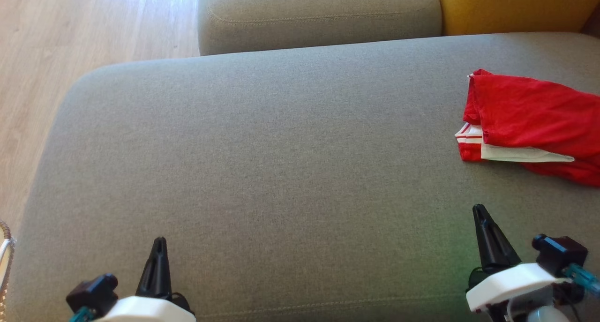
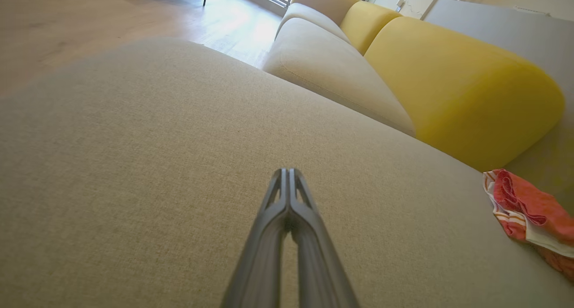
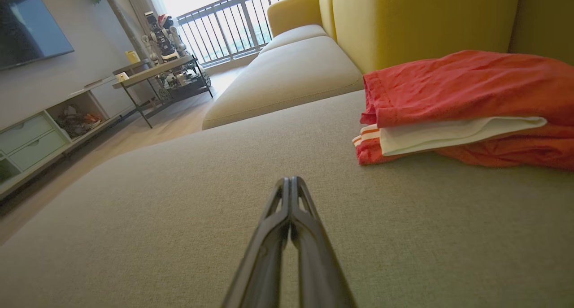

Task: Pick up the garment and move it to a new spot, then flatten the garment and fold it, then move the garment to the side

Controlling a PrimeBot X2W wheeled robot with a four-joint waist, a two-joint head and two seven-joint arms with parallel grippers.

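- Head view: the red garment (image 1: 529, 120) lies folded on the grey sofa seat (image 1: 281, 172), far toward the right, with part of it cut off by the picture's right edge.
- A white layer and a red-and-white striped trim show along the garment's near left edge, under the red top fold.
- The right fingers (image 1: 490, 240) rise at the lower right, pressed together into one dark point and gripping nothing.
- The garment sits beyond the right fingers' tip and a little to its right, near but apart, with bare seat fabric between them.
- The left fingers (image 1: 157, 265) rise at the lower left, likewise clenched tight on nothing, and well apart from the garment, with most of the seat's width between them.
- In the left wrist view, the left fingers (image 2: 269, 240) meet at their tips over bare fabric, and the garment (image 2: 533, 209) lies off at the right edge, below the yellow backrest (image 2: 462, 88).
- In the right wrist view, the right fingers (image 3: 269, 240) are closed tip to tip over the seat. The garment (image 3: 462, 93) lies ahead and to the right of them, just in front of the yellow backrest (image 3: 421, 16).
- A second grey cushion (image 1: 318, 17) sits beyond the seat, and a wooden floor (image 1: 70, 31) runs along the left.
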